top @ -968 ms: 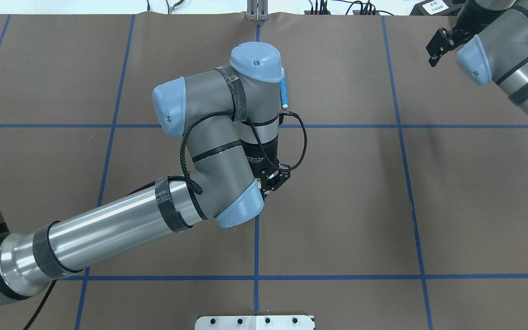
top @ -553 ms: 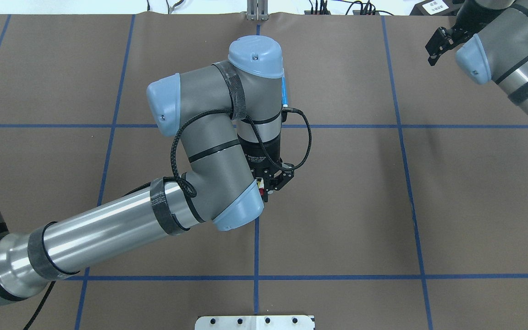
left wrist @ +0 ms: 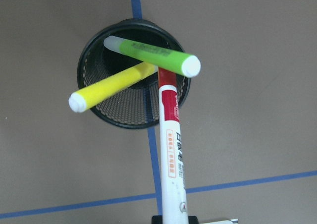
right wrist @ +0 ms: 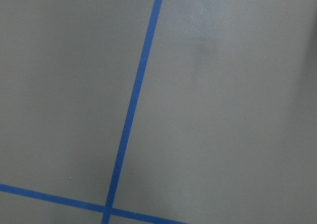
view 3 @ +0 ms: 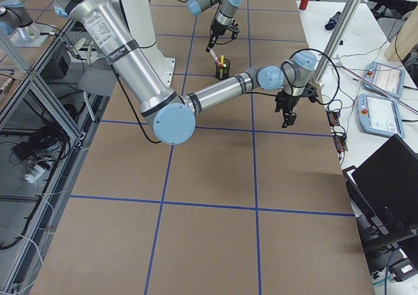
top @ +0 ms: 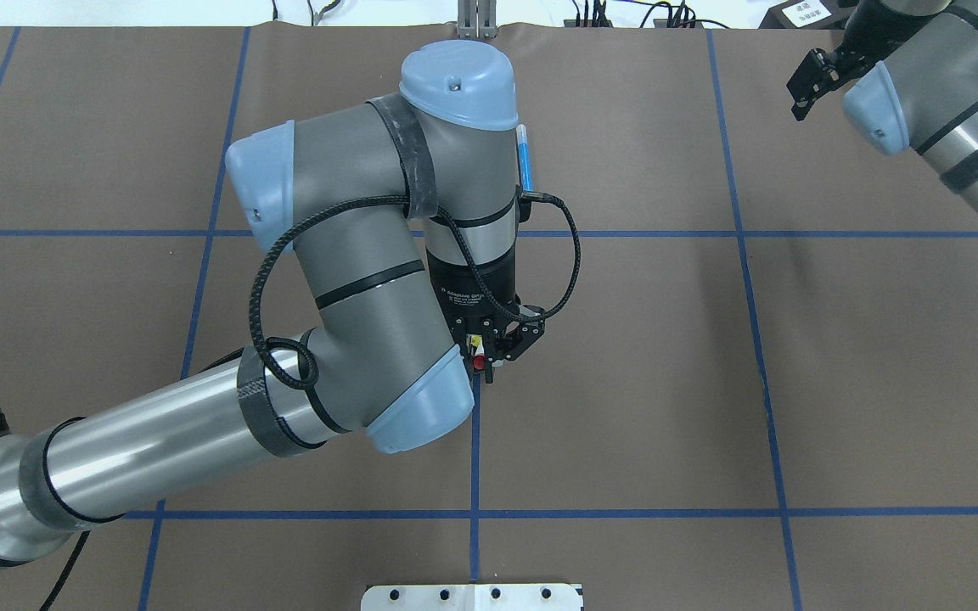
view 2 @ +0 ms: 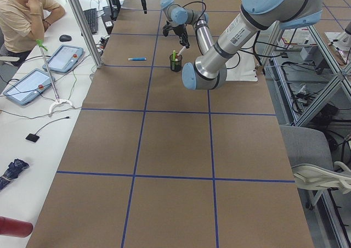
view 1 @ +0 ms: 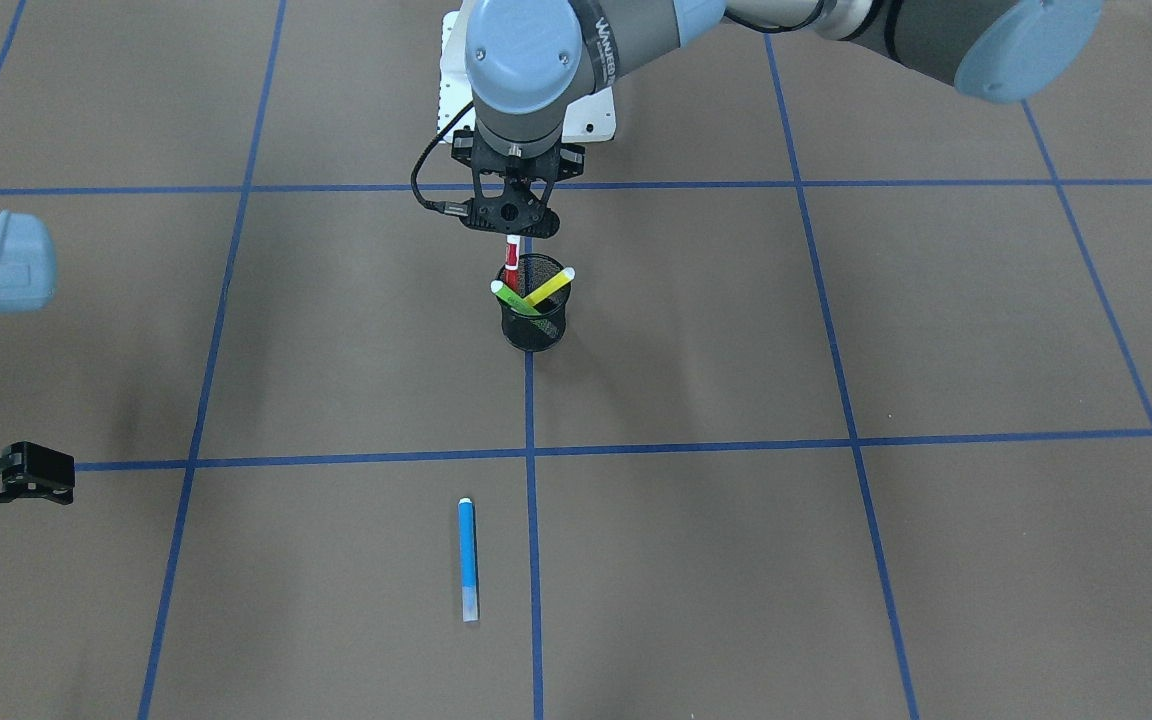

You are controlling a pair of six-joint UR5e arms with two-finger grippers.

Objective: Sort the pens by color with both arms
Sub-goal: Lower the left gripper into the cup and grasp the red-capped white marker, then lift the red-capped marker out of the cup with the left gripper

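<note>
**Table** [view 1: 836, 560]: brown cover, blue tape grid.

**Left arm** [top: 200, 416]: reached in to the centre of the table, wrist pointing down at a tilt. **Right arm** [top: 964, 127]: parked at the far right corner, well apart from the work.

**Left gripper** [top: 489, 355]: pinched on the top of the white-barrelled pen [left wrist: 171, 159], above the mesh cup [left wrist: 99, 115]. **Right gripper** [top: 810, 81]: held nothing. I could not tell whether its fingers were spread or together. Its wrist camera showed only bare cover and tape.

**Mesh cup**: black, upright, on the centre tape line.

**Key relation:** the held pen slanted down from the left gripper, long axis clearly tilted. Its lower red end was at the cup's mouth, just beside the cap of the green pen [left wrist: 153, 53]. I could not tell whether it was clear of the rim. A straight vertical lift looked the safest way out. The left arm was by far the nearer.

**Pens:**
- Held pen: white barrel, red band, printed label.
- Green pen and yellow pen [left wrist: 109, 87]: leaned crossed in the cup, pale caps up.
- Blue pen [view 1: 468, 555]: lay flat beyond the cup, just right of the centre line, long axis running near to far.
</note>
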